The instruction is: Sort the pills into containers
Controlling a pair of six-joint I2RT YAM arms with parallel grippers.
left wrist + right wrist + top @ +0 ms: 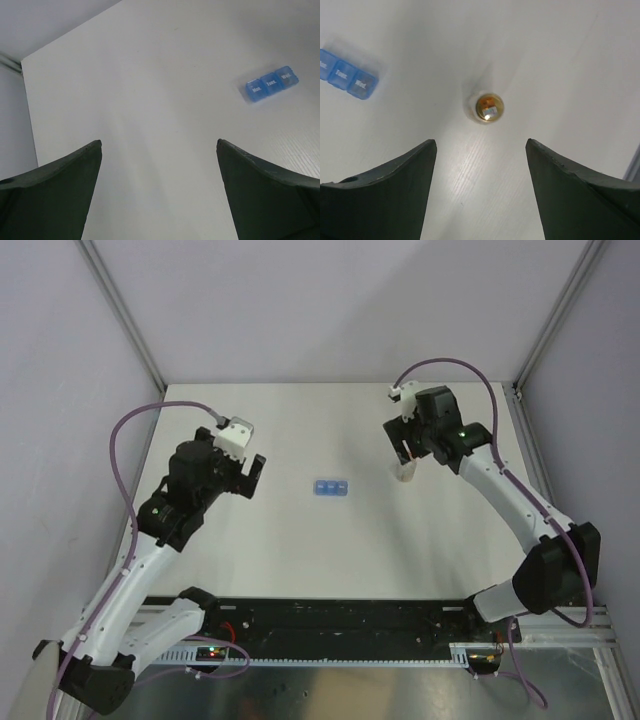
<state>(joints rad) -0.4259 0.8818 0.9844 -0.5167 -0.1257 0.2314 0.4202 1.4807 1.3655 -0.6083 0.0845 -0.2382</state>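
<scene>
Right jaws first, closest to the lens: they stand wide apart with nothing between them. The clear vial (471,111) stands upright on the worktop (560,60) beyond the tips, roughly centred on the gap, with the orange-brown pills (489,106) inside. The blue pill organiser (347,75) lies well off to the left.

On the other wrist, my left jaws gape fully and are empty, with the pill organiser (272,83) far ahead, its lids apparently shut.

From above, the clear vial (404,474) sits just under my right wrist and the pill organiser (330,488) lies mid-worktop. I judge the grab comes next: drop straight, close gently on the vial's wall, and keep it upright so nothing spills.
</scene>
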